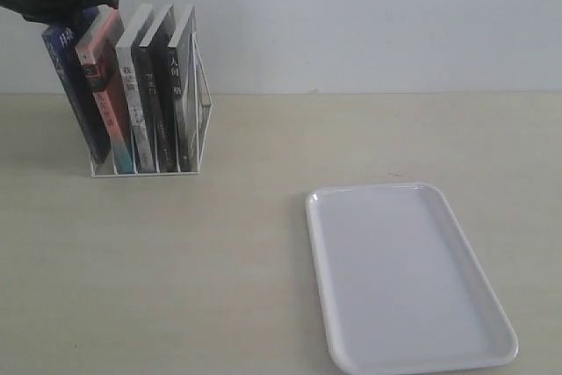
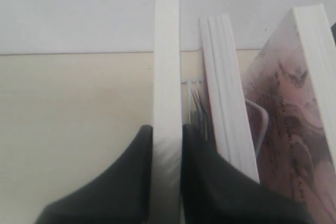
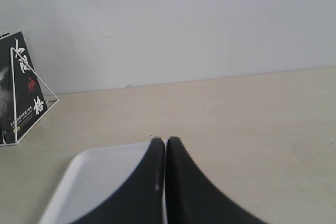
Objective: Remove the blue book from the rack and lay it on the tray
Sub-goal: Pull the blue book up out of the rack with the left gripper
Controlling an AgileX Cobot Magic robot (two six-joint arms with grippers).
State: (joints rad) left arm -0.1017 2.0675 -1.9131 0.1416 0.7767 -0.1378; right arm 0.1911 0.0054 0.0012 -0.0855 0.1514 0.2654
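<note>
The left tool (image 2: 167, 129) is clenching the blue book (image 1: 72, 85) in the rack (image 1: 198, 120); the right tool (image 3: 165, 142) is hanging pinched shut by the tray (image 1: 404, 278).

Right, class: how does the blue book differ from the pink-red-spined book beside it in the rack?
The blue book has a dark blue spine; the pink-red-spined book a pinkish-red one. The blue book stands at the outer end of the rack; the pink-red-spined book next in. The left gripper is shut on the blue book's top edge; the pink-red-spined book is not gripped. Both lean the same way.
</note>
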